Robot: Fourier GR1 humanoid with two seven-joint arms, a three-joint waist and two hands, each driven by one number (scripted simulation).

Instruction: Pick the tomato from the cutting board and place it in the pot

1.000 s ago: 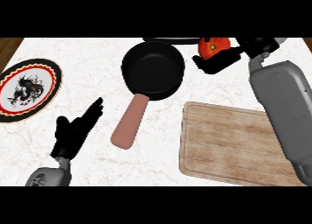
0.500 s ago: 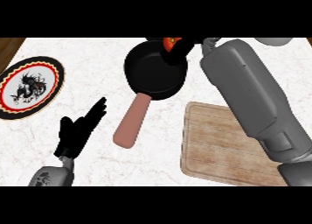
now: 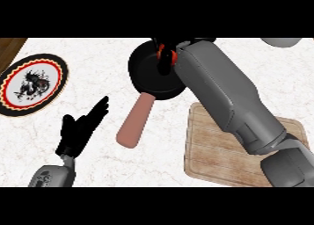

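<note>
The black pot (image 3: 146,74) with a pinkish handle (image 3: 136,122) sits at the counter's upper middle. My right hand (image 3: 168,61) hangs over the pot's right side, its fingers curled round the red tomato (image 3: 162,49), of which only a sliver shows. The grey right forearm crosses diagonally above the wooden cutting board (image 3: 211,149), which lies at the lower right with nothing visible on it. My left hand (image 3: 80,128) rests open at the lower left, fingers pointing up and right, apart from the handle.
A round plate (image 3: 31,83) with a black, red and white pattern lies at the left. A pale object (image 3: 282,41) shows at the top right edge. Wooden strips border the marble counter's far corners.
My right arm has swung left with the tomato, from the counter's upper right to over the pot. The left hand has stayed where it was.
</note>
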